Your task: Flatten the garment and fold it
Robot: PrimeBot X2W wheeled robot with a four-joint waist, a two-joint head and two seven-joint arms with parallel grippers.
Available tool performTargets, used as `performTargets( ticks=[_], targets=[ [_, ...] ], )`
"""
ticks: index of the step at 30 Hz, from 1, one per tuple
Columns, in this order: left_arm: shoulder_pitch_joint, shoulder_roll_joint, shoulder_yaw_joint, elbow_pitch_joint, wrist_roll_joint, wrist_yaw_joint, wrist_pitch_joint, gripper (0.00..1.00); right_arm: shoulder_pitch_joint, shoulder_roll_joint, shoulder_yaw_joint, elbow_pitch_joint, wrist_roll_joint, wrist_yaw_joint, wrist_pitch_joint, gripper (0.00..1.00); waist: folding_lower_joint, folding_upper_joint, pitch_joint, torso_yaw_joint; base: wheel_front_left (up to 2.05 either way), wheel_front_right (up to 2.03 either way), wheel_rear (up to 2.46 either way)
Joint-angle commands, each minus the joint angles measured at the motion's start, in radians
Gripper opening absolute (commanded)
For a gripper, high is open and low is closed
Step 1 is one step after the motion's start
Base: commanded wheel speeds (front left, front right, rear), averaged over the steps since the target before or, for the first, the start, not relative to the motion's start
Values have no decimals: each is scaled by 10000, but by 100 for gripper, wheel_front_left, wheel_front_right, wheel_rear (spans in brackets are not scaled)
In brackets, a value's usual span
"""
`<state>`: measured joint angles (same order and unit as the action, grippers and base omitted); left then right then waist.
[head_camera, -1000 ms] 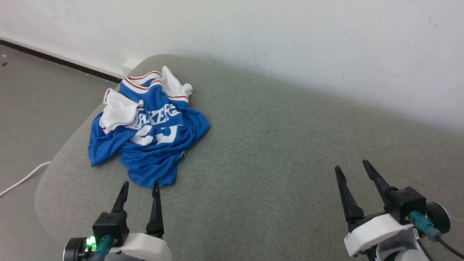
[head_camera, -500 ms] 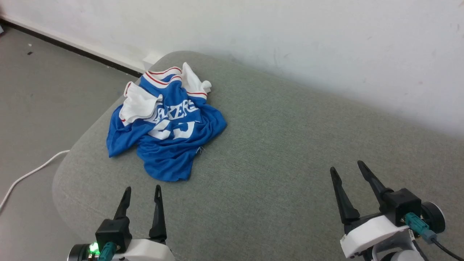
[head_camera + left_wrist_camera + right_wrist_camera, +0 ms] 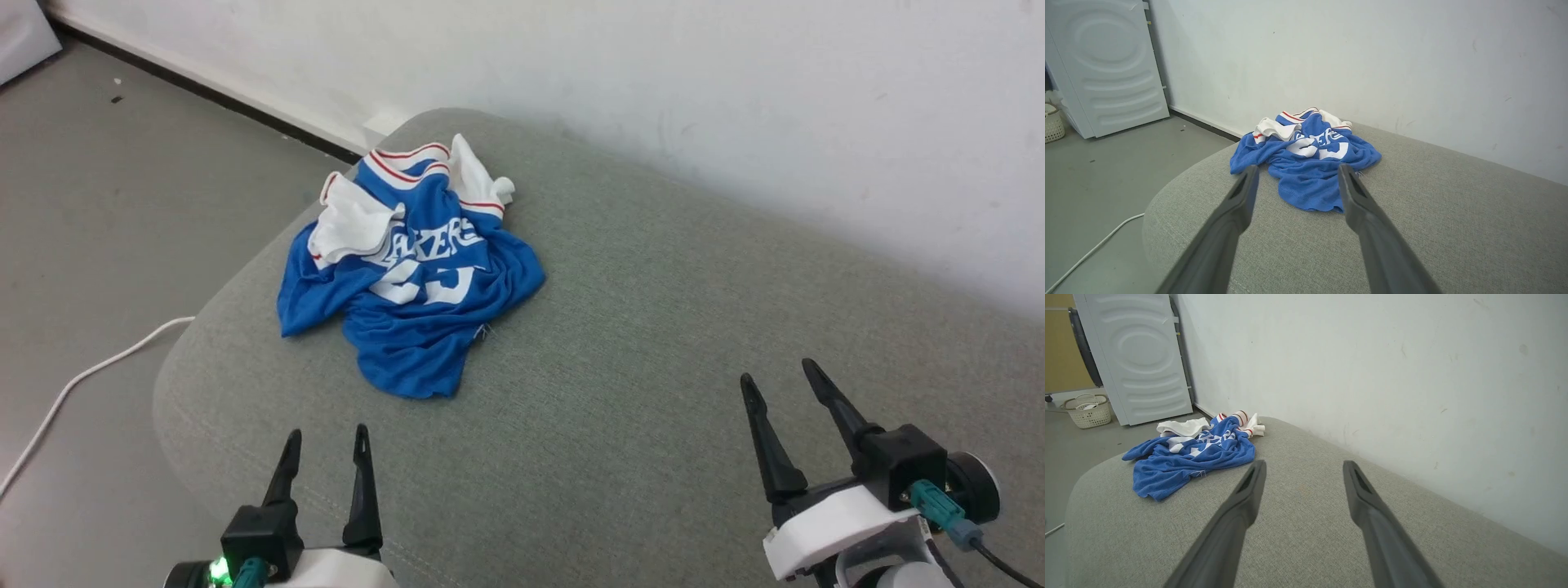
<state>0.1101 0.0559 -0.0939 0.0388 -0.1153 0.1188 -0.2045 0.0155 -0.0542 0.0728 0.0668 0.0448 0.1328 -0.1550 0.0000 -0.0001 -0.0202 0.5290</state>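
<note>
My whole body has swung left; the garment (image 3: pixel 412 269) lies crumpled at the left end of the cushion (image 3: pixel 653 367). My left gripper (image 3: pixel 327 430) and right gripper (image 3: pixel 775 370) hover short of it, jaws wide, empty.

Garment (image 3: pixel 412 278) lay on the cushion (image 3: pixel 637 367), at its far-left corner. Wall (image 3: pixel 653 82) ran directly behind the cushion. Cable (image 3: pixel 73 384) lay on the floor (image 3: pixel 98 204) left of the cushion. Left gripper (image 3: pixel 326 431) sat over the cushion's near-left edge and right gripper (image 3: pixel 775 370) over its near-right part, both clear of the garment.
</note>
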Motion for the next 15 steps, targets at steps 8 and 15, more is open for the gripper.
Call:
performTargets(
  ticks=[8,15],
  targets=[
    [276,-13,-86,86,-153,191,-261,100,-122,34,124,13,-6,-18,-179,100,0,0,3,419,0,0,0],
    [328,-6,-165,139,-219,273,-387,100,-131,36,162,53,21,-19,-243,100,0,0,-1,702,0,0,0]
  ],
)
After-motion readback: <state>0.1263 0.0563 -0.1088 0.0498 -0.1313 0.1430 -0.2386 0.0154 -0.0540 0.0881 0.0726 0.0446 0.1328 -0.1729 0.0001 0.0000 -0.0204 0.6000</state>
